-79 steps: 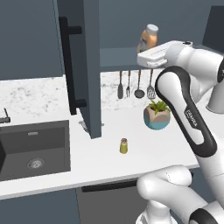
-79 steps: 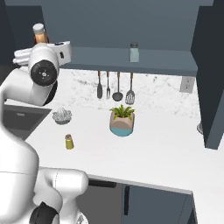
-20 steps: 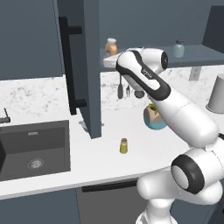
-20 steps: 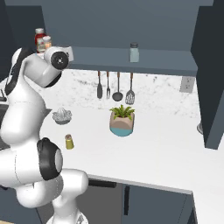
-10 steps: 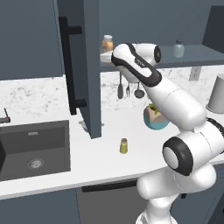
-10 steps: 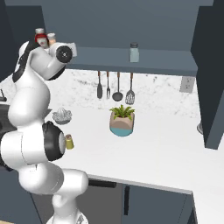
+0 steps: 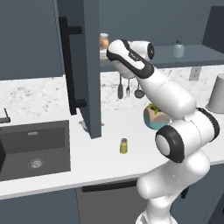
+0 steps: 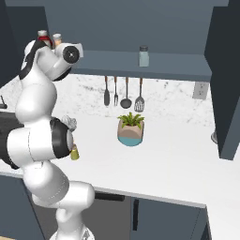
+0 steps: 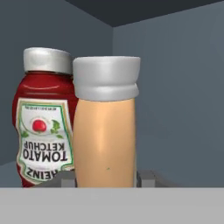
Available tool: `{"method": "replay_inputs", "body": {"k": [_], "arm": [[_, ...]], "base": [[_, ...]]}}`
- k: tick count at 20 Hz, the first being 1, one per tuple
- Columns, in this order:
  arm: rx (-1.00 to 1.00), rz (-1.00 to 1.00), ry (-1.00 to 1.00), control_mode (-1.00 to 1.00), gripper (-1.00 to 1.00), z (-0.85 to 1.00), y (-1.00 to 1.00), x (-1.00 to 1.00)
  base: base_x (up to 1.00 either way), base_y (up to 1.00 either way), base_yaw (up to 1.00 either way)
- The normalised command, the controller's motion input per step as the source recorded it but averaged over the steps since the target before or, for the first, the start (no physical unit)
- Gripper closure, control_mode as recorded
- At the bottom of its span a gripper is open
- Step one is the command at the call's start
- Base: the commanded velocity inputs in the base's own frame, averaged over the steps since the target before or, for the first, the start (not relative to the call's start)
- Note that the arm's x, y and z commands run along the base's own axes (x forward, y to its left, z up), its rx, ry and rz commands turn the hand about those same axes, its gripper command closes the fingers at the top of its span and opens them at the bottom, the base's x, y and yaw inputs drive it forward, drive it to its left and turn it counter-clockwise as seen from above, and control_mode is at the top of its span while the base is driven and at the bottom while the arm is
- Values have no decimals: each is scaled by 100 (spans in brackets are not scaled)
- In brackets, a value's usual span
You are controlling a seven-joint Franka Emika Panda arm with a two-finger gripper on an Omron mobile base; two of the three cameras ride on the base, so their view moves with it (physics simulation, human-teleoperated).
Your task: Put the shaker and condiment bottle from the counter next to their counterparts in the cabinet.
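Slate-blue cabinet [image 7: 83, 65], door swung open, bar handle facing the left base camera. Compared with four seconds ago, the arm has moved from in front of the shelf's left part further in, at its left end; the condiment bottle [image 7: 103, 43] rode with it and now sits at shelf height just beside the door edge. In the last half second the change is slight, the bottle a touch further left.

Hand view: finger tips [image 9: 65, 179] closed against the base of the condiment bottle [image 9: 105, 131], which stands upright, touching or nearly touching a red ketchup bottle [image 9: 41, 118] on its left. Cannot tell whether its base rests on the shelf.

Right base view: both bottle caps show behind the wrist, ketchup [image 8: 43, 36] left, condiment bottle [image 8: 56, 38] right.

Shaker [image 7: 124, 145] unchanged, upright on the white counter [image 7: 48, 94], right of the sink [image 7: 35, 148]. Grey-green shaker [image 7: 177, 49] unmoved on the shelf's right part.
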Motion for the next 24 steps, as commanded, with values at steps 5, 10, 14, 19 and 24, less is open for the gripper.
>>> {"method": "replay_inputs", "body": {"k": [5, 10, 14, 19, 24], "arm": [[0, 0, 0, -100, -100, -19, 15, 28], [0, 0, 1, -100, -100, -23, 9, 4], [0, 0, 0, -100, -100, -25, 1, -3], [2, 0, 0, -100, -100, -14, 0, -29], [8, 0, -2, -100, -100, 0, -15, -70]], "base": [[0, 0, 0], [0, 0, 0], [0, 0, 0], [0, 0, 0], [0, 0, 0]]}}
